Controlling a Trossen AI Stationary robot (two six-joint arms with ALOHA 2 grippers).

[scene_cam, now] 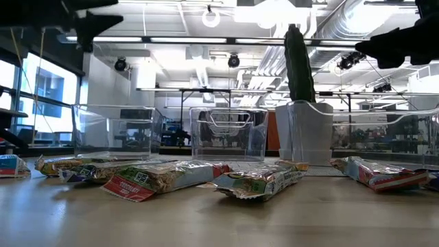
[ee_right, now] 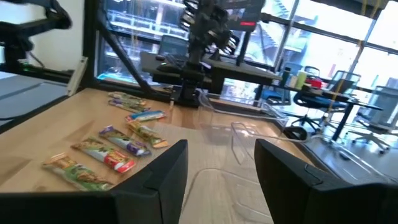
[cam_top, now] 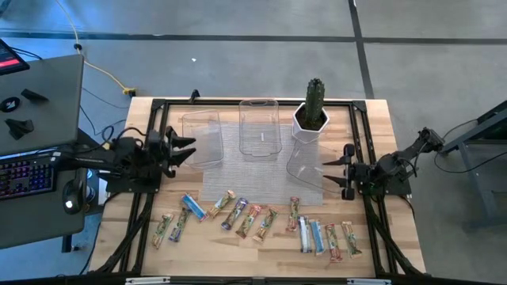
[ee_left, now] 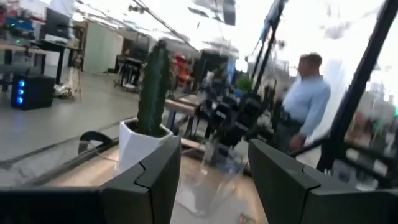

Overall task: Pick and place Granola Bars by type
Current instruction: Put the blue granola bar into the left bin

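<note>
The granola bars (cam_top: 253,222) lie flat in a loose row along the near part of the table, in blue-white, green-tan, red-orange and purple wrappers. They also show in the low view (scene_cam: 171,177) and the right wrist view (ee_right: 121,146). My left gripper (cam_top: 187,150) hovers open over the table's left side, beside the left clear bin (cam_top: 202,138), its fingers pointing right (ee_left: 214,180). My right gripper (cam_top: 333,172) hovers open on the right side by the right clear bin (cam_top: 305,162), pointing left (ee_right: 221,168). Neither touches anything.
Three clear bins stand on a grey mat (cam_top: 238,178), the middle bin (cam_top: 260,127) farthest back. A cactus in a white pot (cam_top: 313,111) stands at the far right of the mat. A laptop and keyboard (cam_top: 32,170) sit left of the table. A person (ee_left: 305,99) stands beyond the table.
</note>
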